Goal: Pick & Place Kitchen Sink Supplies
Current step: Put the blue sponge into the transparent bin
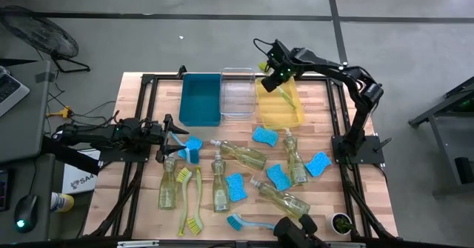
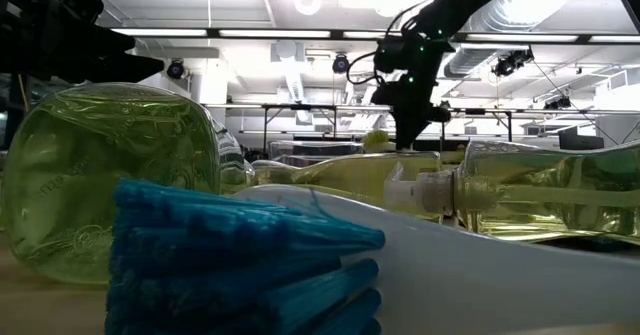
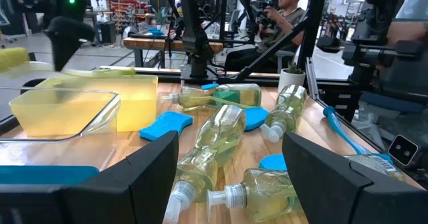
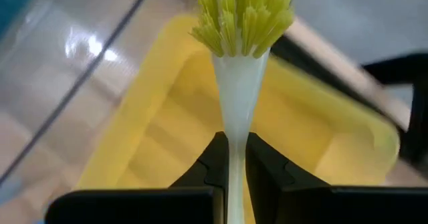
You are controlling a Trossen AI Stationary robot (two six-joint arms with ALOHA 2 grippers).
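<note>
My right gripper [image 1: 275,76] hangs over the far end of the yellow bin [image 1: 285,113], shut on a yellow-green dish brush [image 4: 235,110] whose bristle head [image 4: 244,10] sticks out past the fingers. My left gripper [image 3: 231,177] waits open and level at the table's left side [image 1: 172,133], touching nothing. Soap bottles [image 1: 244,155], blue sponges [image 1: 264,136] and more brushes [image 1: 194,196] lie on the wooden table in front of the bins. My right gripper pinches the brush's white neck [image 4: 235,154], just below the bristle head, between its two fingers. The fingers slant steeply down from above and lie across the brush. The brush is lifted, its handle [image 1: 290,101] running back over the yellow bin; whether the handle's end touches the bin cannot be told.
A teal bin [image 1: 200,100], a clear bin [image 1: 237,96] and the yellow bin stand side by side at the table's far edge. A blue brush [image 1: 244,222] lies near the front edge. People sit in the room beyond the table [image 3: 287,3].
</note>
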